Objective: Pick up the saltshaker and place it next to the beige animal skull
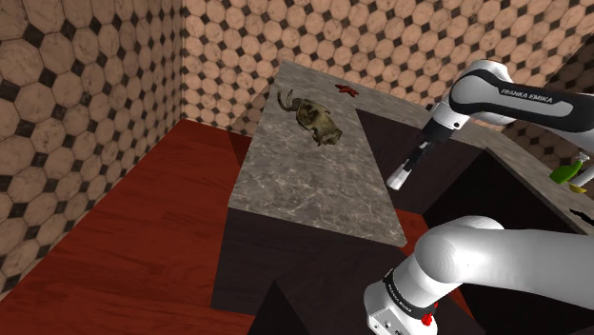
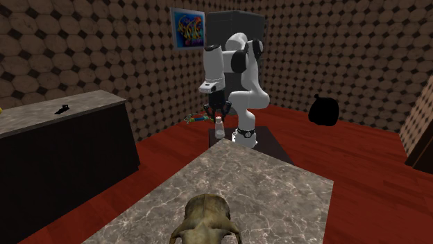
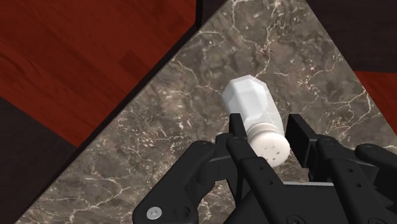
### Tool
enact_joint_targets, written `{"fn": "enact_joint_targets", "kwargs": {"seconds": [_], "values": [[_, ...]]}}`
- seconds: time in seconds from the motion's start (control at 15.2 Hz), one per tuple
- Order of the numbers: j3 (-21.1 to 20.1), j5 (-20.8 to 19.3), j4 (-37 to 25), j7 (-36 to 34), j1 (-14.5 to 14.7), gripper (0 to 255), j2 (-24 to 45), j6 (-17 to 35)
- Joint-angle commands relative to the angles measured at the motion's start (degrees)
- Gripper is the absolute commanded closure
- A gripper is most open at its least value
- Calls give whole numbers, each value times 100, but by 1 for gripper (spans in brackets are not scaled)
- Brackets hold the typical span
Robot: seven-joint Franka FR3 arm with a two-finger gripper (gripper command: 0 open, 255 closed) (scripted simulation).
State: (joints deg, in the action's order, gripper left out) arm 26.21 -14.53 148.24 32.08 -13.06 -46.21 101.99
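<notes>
Saltshaker [image 3: 253, 105] clamped at its cap between gripper's [image 3: 266, 124] 2 black fingers [image 3: 305, 137], over veined counter [image 3: 159, 140], animal skull [image 1: 319, 122] well apart

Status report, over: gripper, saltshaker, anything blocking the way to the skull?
Gripper shut on saltshaker at its cap. Skull farther along counter. Nothing stands between them.

Saltshaker [image 3: 251, 102]: was pale grey, cap white.
Countertop [image 3: 191, 146]: was grey-brown with pale veins.
Floor [image 1: 124, 247]: was red-brown wood grain.
Walls [image 1: 57, 95]: were beige octagons with dark diamonds.
Skull [image 1: 319, 122]: was olive-beige.
</notes>
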Motion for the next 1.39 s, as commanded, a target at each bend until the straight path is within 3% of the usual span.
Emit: {"fn": "enact_joint_targets", "kwargs": {"seconds": [0.0, 1.06, 1.32], "values": [[-41, 37, -139, -4, 18, 255, -4, -144], [-326, 299, -1399, -16, 144, 255, 94, -1309], [-504, 546, -1595, -290, 364, 255, 518, -1101]]}}
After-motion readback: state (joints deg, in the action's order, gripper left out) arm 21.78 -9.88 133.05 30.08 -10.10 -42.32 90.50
